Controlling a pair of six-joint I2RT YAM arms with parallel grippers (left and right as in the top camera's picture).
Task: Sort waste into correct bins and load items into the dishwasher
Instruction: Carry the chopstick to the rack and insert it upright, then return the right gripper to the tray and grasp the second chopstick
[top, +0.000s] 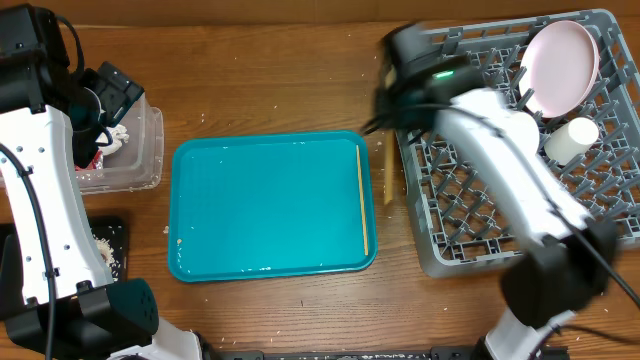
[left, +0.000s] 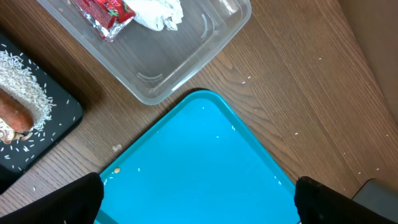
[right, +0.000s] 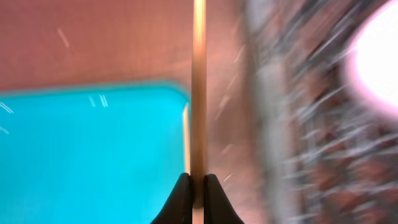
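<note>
The right gripper (right: 198, 180) is clamped shut on one chopstick (right: 199, 87), pinched right between the two fingertips. From overhead, that stick hangs over the bare strip of table (top: 270, 85) between the teal tray (top: 260, 210) and the left edge of the grey dish rack (top: 470, 205). Can't tell if its tip touches the wood. The arm is pretty blurred.

The other chopstick (top: 362, 200) lies flat along the right edge of the teal tray.

In the rack, a pale plate (top: 562, 65) stands in the far right corner, with a small white cup (top: 570, 140) just beside it.

The left gripper (left: 199, 186) is wide open and holding nothing, up over the tray's left side near the clear tub (left: 186, 62). The tub has the red wrapper (left: 102, 12) and the white napkin (left: 158, 12) inside, touching each other. The black tray (left: 50, 134) sits at the table's near left, with the sausage (left: 12, 112) lying in the rice scraps (left: 28, 78).
</note>
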